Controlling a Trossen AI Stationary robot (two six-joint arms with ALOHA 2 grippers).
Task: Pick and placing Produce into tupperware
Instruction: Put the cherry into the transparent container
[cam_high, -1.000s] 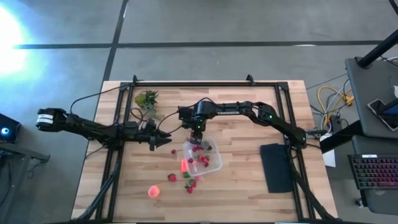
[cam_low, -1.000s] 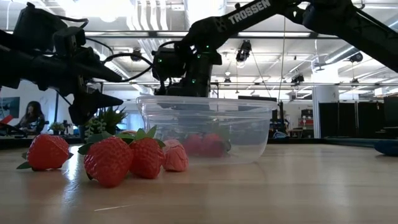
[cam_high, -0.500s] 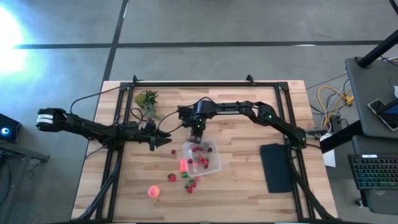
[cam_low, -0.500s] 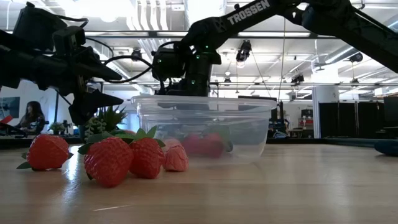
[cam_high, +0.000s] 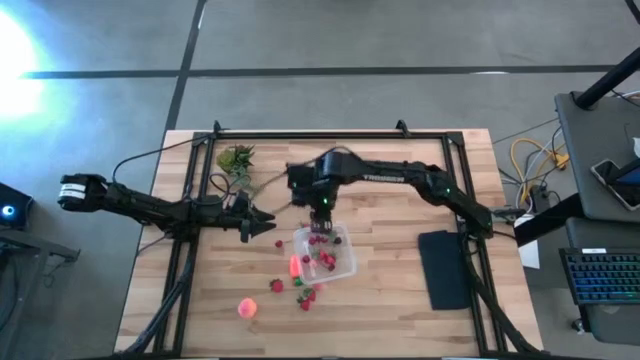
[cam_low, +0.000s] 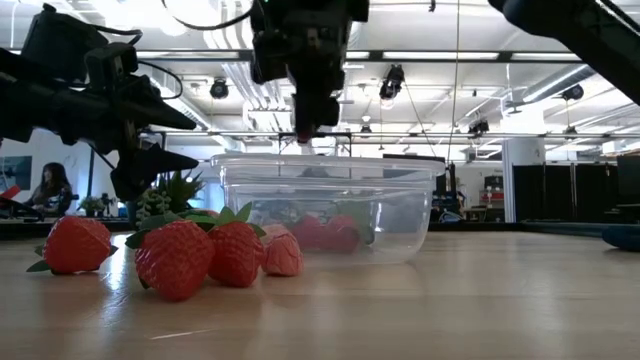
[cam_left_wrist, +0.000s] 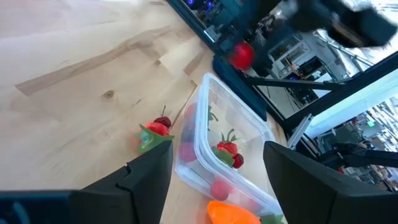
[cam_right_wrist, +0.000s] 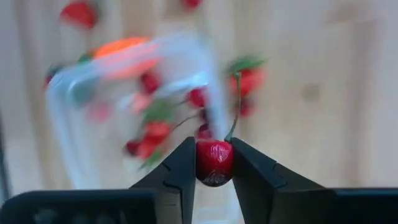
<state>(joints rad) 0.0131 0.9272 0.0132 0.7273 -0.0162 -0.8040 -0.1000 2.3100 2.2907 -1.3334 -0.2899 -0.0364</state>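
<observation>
- The right gripper (cam_right_wrist: 214, 163) had lifted clear since a second earlier: from low at the tupperware's (cam_high: 343, 262) far rim to well above it.
- Its fingers were clamped on a small red cherry (cam_right_wrist: 214, 160) with a green stem, hanging over the tupperware's far edge.
- The left gripper (cam_high: 272, 228) had not budged; it hovered just beside the tupperware's left side, fingers (cam_left_wrist: 147, 177) parted, holding nothing.
- One clear tupperware sat mid-table, several red berries inside; blur stopped an exact count.
- At least four strawberries (cam_low: 178, 258) lay loose on the wood in front of the tupperware.
- One orange-pink fruit (cam_high: 246, 308) sat well apart from the tupperware, toward the table's front-left.
- One green leafy clump (cam_high: 237, 158) lay beyond the tupperware, one black pad (cam_high: 444, 268) to its right.
</observation>
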